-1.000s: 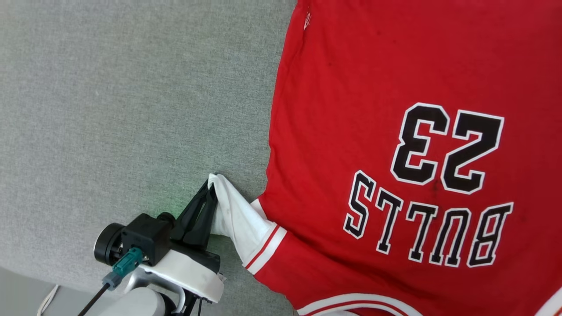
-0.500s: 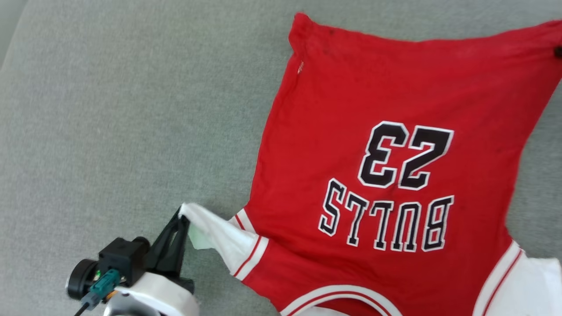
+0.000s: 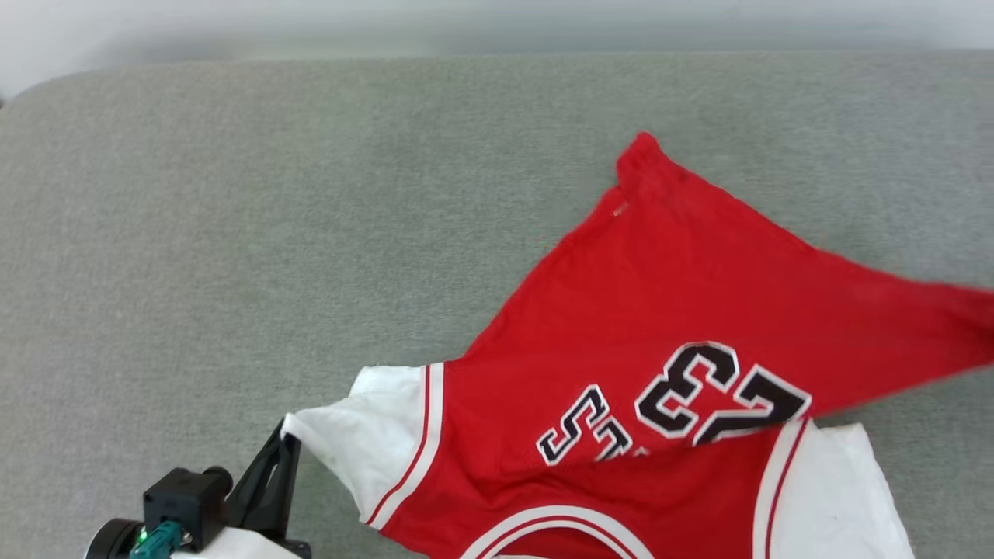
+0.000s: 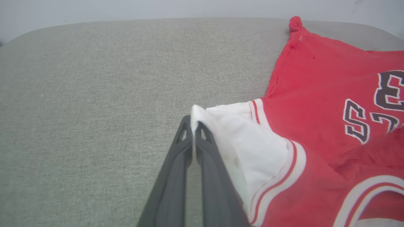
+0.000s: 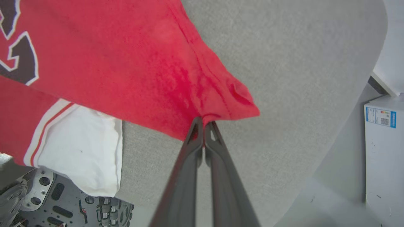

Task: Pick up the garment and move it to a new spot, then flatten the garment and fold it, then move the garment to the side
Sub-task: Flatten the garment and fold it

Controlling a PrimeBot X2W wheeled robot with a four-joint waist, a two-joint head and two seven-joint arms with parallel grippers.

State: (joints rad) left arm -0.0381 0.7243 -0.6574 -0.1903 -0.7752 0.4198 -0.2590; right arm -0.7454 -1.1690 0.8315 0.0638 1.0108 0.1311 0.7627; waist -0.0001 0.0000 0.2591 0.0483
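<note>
Grey-green woven cloth covers the wide padded surface (image 3: 233, 233) under the head camera, with a pale band of wall past its far edge. On it lies the garment (image 3: 660, 310), a red short-sleeved T-shirt with white sleeves, striped trim and dark, white-edged lettering. It spreads out to the right of my left gripper (image 3: 288, 436), which sits low on the left with its two dark fingers pressed together on the tip of one white sleeve (image 3: 365, 435). A red hem corner runs off the right edge, drawn over part of the lettering.

From the left wrist, I see the fingers meeting at their tips with the sleeve's white edge pinched between them. The sleeve tents up from the shirt to that point, and the red body lies to the right of the fingers.

From the right wrist, my right gripper (image 5: 203, 121) has its fingers clamped on a bunched red hem corner, held above the cloth. The other white sleeve (image 5: 82, 151) lies left of the fingers and nearer than their tips. A white carton with a blue label (image 5: 383, 151) stands far to their right.
</note>
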